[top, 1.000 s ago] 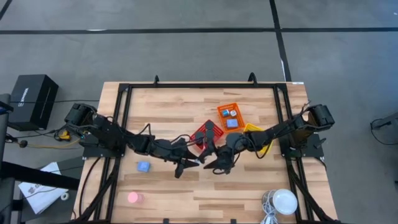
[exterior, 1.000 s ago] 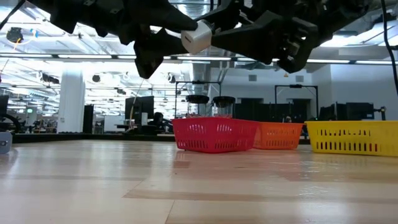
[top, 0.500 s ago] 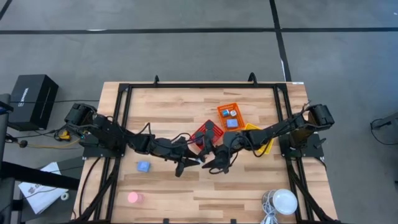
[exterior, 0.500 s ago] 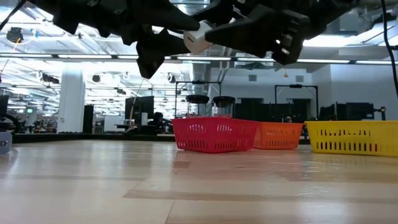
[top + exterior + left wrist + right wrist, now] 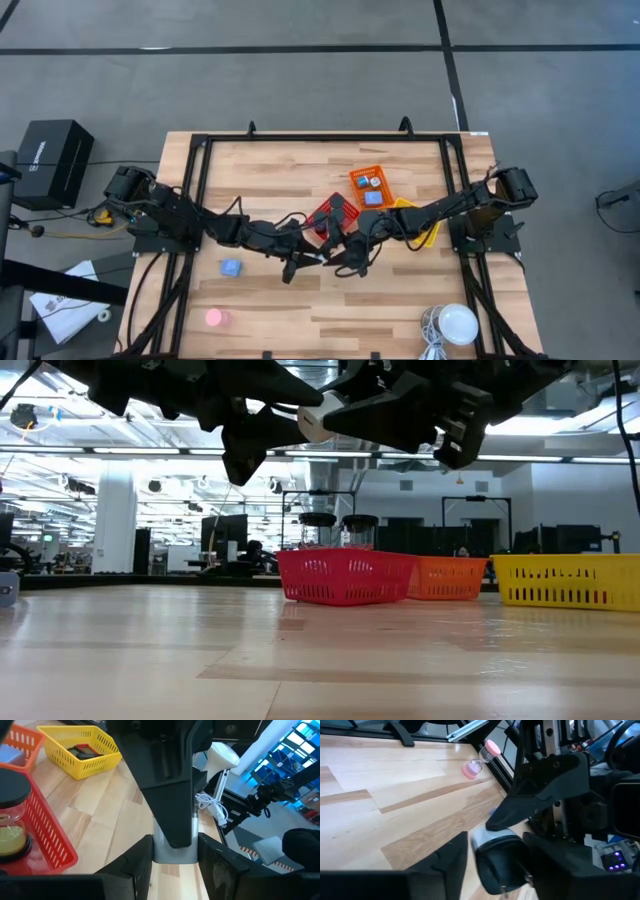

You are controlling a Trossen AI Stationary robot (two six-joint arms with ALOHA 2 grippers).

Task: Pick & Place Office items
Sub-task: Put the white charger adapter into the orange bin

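Observation:
A small white-and-black office item [image 5: 315,421] hangs high above the table's middle, between my two grippers, which meet tip to tip. My left gripper [image 5: 314,258] reaches in from the table's left and is shut on the item [image 5: 173,853]. My right gripper [image 5: 332,259] reaches in from the table's right, and its fingers close around the same item [image 5: 496,854]. A blue block [image 5: 231,268] and a pink disc [image 5: 214,318] lie on the wood at the near left. My left gripper pinches the item's silvery end [image 5: 173,856] between its two fingers, coming nearly level from the table's left. The item is lifted clear of the table. My right gripper has the item's other end [image 5: 490,840] between its two fingers, slanting slightly down from the table's right. One finger [image 5: 169,795] lies over the item's top.
A red basket [image 5: 325,213] with a jar, an orange basket [image 5: 370,187] with items and a yellow basket [image 5: 417,225] stand just behind the grippers. A white round lamp [image 5: 458,325] stands at the near right. Bare wood lies below and in front of the grippers.
My right gripper's fingers have drawn together around the white item, which my left gripper keeps holding in the same place above the table. Both arms have otherwise kept still.

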